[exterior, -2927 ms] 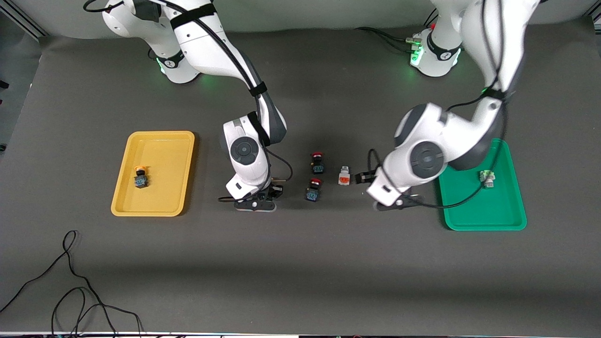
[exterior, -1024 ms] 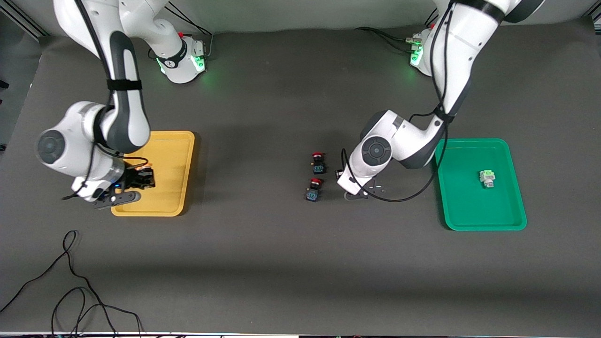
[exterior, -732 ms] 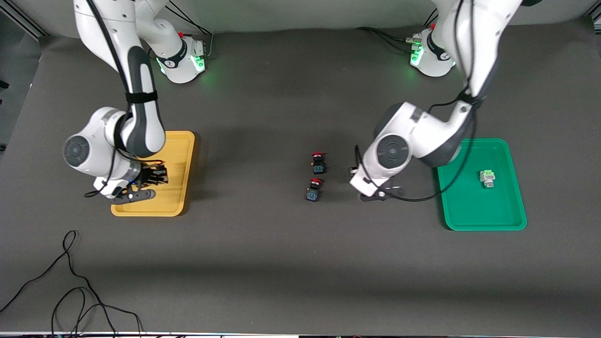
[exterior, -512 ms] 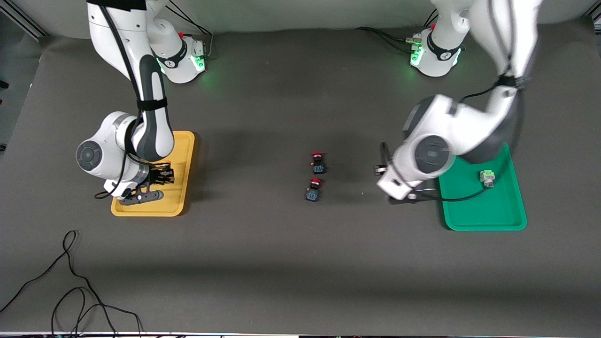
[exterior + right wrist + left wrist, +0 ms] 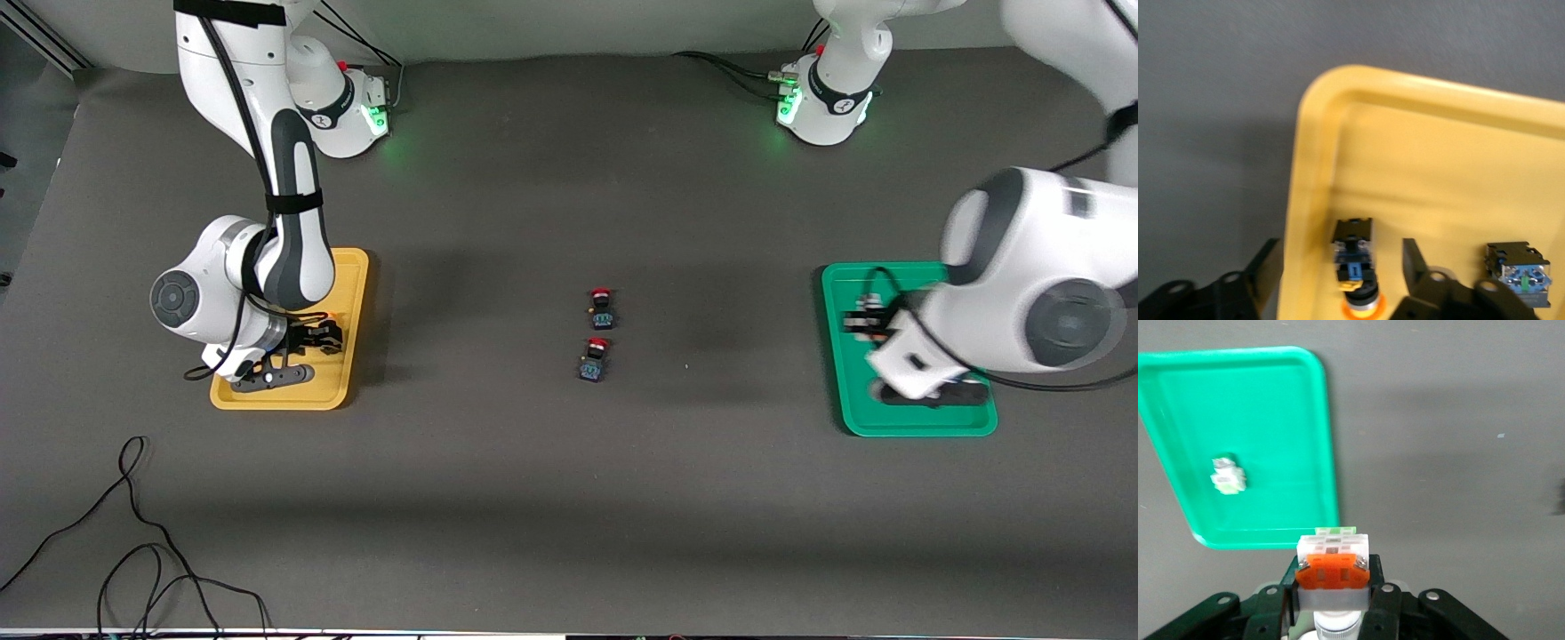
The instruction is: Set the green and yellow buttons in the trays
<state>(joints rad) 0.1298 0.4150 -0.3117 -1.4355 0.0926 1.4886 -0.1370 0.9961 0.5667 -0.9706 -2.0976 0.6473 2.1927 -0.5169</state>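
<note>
Two grippers over trays: left gripper [image 5: 1333,590] clamped on orange-faced block [image 5: 1333,569] above green tray [image 5: 840,356] holding green-faced block [image 5: 1227,475]; right gripper [image 5: 1341,280], fingers apart, straddles the yellow-capped one of two buttons [image 5: 1355,273] lying in yellow tray [image 5: 351,293].

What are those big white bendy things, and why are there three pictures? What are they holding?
They are two robot arms, each with a two-fingered hand. The big picture looks down at the table from high up. The two small pictures come from little cameras on the arms' wrists.

The left hand is over the green tray, pinching a small white block with an orange face. A green-faced block already lies in that tray.

The right hand is open over the yellow tray. A yellow-capped button sits between its fingers, and another button lies beside it.

Two red-capped buttons lie on the dark table in the middle.
</note>
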